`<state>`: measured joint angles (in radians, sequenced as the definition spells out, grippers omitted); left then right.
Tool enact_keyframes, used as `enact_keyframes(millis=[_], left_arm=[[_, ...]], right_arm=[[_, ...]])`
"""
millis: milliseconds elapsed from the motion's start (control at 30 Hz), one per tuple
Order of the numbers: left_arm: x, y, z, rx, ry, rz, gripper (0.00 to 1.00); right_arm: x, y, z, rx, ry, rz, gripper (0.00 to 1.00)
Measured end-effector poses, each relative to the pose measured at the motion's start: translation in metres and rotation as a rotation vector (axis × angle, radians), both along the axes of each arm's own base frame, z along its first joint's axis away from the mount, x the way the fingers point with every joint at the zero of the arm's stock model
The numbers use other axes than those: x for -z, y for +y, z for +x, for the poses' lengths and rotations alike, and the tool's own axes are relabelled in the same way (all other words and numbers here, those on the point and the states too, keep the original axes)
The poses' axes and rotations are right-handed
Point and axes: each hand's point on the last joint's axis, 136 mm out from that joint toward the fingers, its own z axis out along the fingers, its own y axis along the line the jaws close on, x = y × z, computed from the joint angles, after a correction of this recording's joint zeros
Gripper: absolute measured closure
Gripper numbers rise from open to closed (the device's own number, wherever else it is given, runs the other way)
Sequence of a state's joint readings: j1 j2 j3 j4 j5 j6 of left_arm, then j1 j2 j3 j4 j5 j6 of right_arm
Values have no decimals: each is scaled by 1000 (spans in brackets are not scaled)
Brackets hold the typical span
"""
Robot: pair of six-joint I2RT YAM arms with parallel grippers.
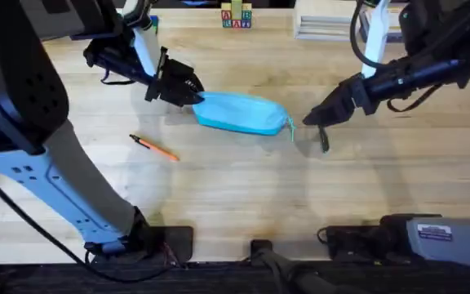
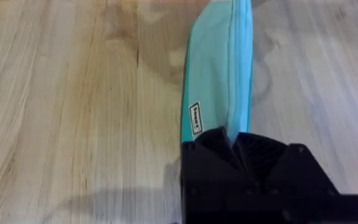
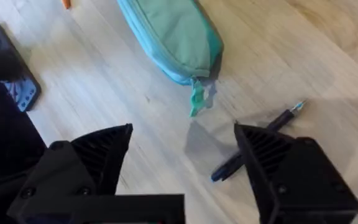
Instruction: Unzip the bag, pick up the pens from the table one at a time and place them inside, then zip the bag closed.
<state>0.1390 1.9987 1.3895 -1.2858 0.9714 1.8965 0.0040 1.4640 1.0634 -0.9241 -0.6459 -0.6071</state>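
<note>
Left pincer point(image 1: 192, 96) clenched on the bag point(image 1: 241, 112) end; right pincer point(image 1: 310, 120) released above black pen point(image 1: 324, 140).

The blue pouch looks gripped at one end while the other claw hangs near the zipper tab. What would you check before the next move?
1. Left gripper shut on the bag end: ok.
2. Right gripper open: ok.
3. Pull tab reachable, between the bag and the right gripper: ok.
4. Zipper undone: not ok; the bag looks closed.
5. Black pen on the table, close under the right gripper, could get bumped: cannot tell.
6. Orange pen lying apart from the bag: ok.
</note>
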Motion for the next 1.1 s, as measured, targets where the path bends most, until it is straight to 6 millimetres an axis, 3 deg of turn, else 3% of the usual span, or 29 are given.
enact_keyframes(millis=[733, 1100], left_arm=[[0, 0, 0, 0, 0, 0, 958], [0, 0, 0, 0, 0, 0, 958]], right_arm=[[33, 6, 14, -16, 68, 27, 5], [56, 28, 11, -108, 98, 22, 5]])
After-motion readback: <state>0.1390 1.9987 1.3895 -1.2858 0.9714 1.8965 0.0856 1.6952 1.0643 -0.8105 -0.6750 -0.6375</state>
